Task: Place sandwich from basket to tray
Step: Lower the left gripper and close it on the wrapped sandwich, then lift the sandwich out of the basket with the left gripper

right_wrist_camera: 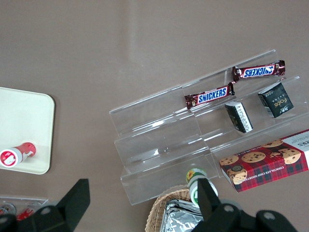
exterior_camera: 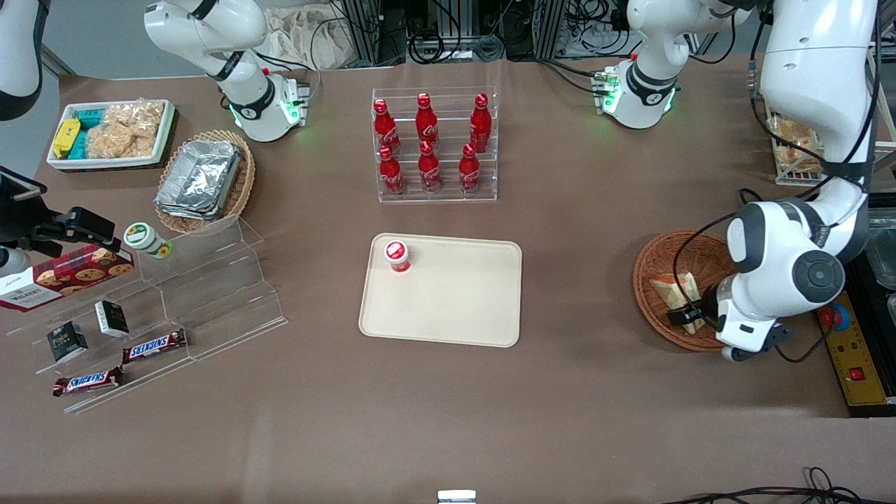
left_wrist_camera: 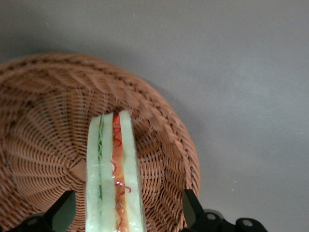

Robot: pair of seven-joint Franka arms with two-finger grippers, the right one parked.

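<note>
At the lower right of the front view, the left arm's gripper point(exterior_camera: 684, 313) hangs above the basket point(exterior_camera: 654, 266), its two fingers point(left_wrist_camera: 62, 212) spread wide with the sandwich point(exterior_camera: 676, 292) standing below them; neither finger touches the bread. The wrist camera shows the sandwich point(left_wrist_camera: 115, 171) cut edge up on the basket's point(left_wrist_camera: 48, 125) woven floor, red and green filling running between the pale slices. Toward the frame's centre lies the tray point(exterior_camera: 455, 297), carrying a small red-capped cup point(exterior_camera: 397, 255) at its upper-left corner. Farther up, red bottles point(exterior_camera: 428, 143) fill a clear rack.
</note>
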